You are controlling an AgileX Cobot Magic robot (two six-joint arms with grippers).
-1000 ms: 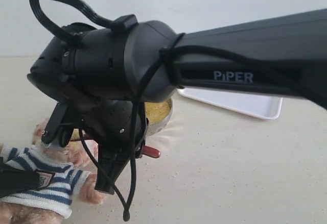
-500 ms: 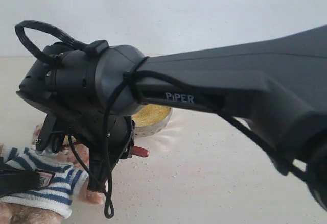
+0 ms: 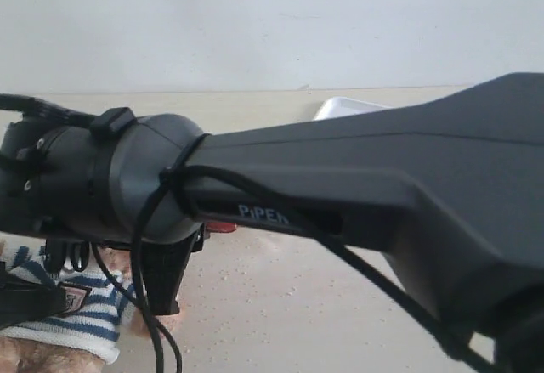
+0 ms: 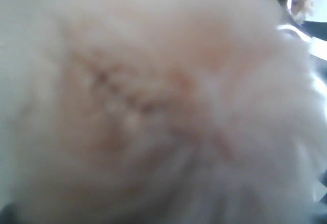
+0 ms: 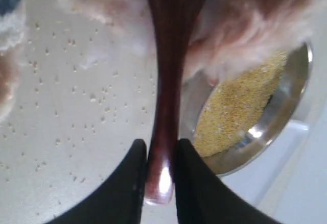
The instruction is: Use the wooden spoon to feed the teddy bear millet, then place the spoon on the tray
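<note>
My right gripper [image 5: 161, 175] is shut on the end of the handle of the wooden spoon [image 5: 166, 81]. The handle runs toward the teddy bear's fur [image 5: 255, 25], and the spoon's bowl is out of frame. The silver bowl [image 5: 286, 112] of millet [image 5: 235, 106] lies just beside the handle. In the exterior view the right arm [image 3: 365, 186] hides that bowl; only the spoon's reddish end [image 3: 223, 228] shows. The teddy bear [image 3: 76, 305] in its striped sweater sits at the lower left. Part of the tray [image 3: 348, 105] shows behind the arm. The left wrist view is filled with blurred fur [image 4: 153, 106], so the left jaws are hidden.
Scattered millet specks [image 5: 76, 91] lie on the pale tabletop [image 3: 289, 305]. A black part [image 3: 25, 301] lies across the bear's sweater. The right arm's cables [image 3: 153, 339] hang in loops beside the bear. A white wall stands behind the table.
The right arm has swung left across the exterior view, now covering the millet bowl. The spoon's end moved with it. The bear has stayed put.
</note>
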